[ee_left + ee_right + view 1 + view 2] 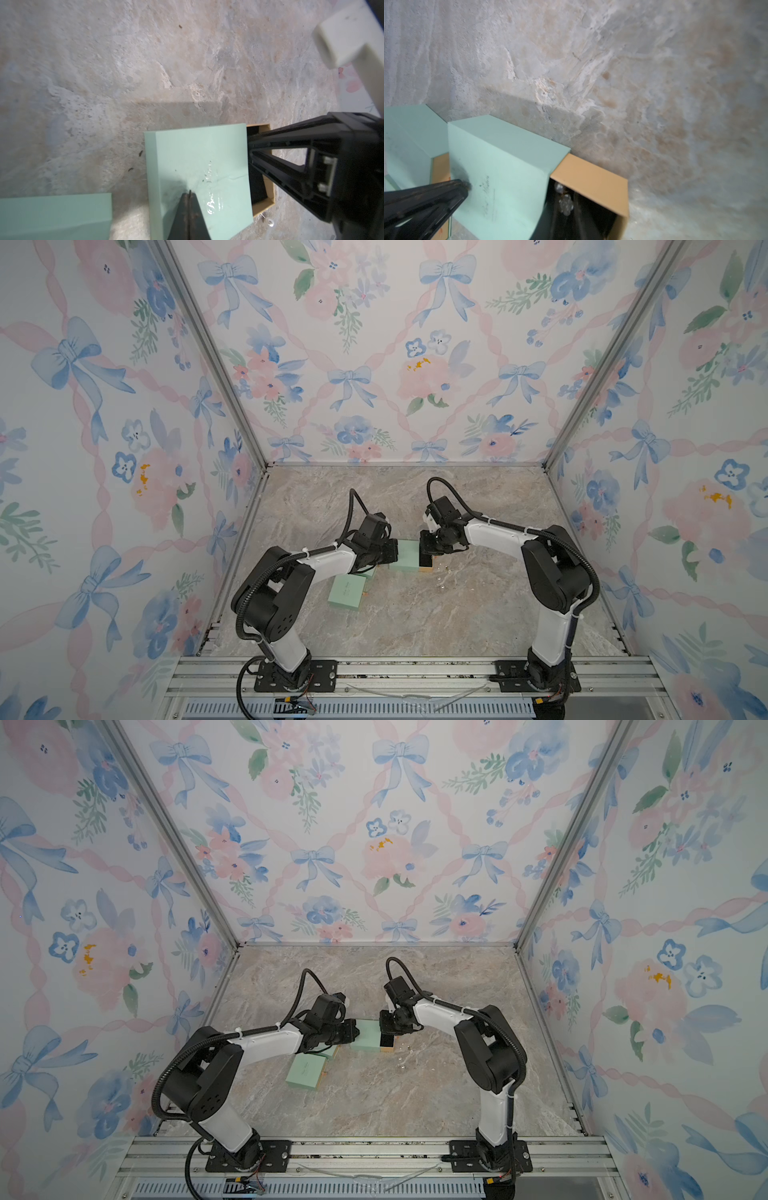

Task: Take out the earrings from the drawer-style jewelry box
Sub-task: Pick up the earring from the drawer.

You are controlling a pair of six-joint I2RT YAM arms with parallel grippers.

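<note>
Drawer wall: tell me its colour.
The drawer wall is tan; clearest in the right wrist view.

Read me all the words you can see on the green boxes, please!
"B…": silvery script on the top of the mint-green box; only the first letter reads, the rest is glare and blur.
Second mint-green box: a faint printed line, too small to read.
Nothing else bears text.
</note>
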